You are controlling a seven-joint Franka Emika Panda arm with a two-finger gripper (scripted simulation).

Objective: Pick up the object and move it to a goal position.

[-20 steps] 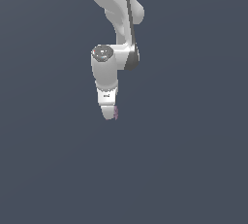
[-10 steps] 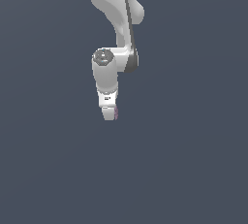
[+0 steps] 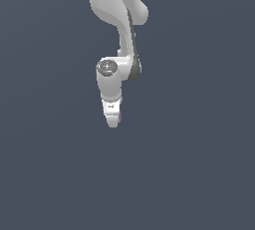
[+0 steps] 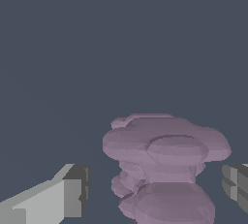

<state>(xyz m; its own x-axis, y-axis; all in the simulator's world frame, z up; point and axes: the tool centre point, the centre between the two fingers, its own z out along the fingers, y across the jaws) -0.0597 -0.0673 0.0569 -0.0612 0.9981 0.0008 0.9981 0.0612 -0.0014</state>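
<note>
The object [image 4: 164, 155] is a lumpy pinkish-purple thing. In the wrist view it sits between my two fingers. The left finger pad [image 4: 77, 191] stands clearly apart from it, and the right finger pad [image 4: 235, 182] is close beside it. My gripper [image 4: 155, 189] is open around the object. In the exterior view the white arm points down, the gripper [image 3: 113, 123] is at its low end, and only a thin purple sliver of the object [image 3: 120, 117] shows at the gripper's side.
A plain dark grey-blue surface [image 3: 199, 174] fills both views. No other object, marker or edge shows.
The arm and gripper have moved slightly lower in the exterior view. The purple sliver stays at about the same place.
</note>
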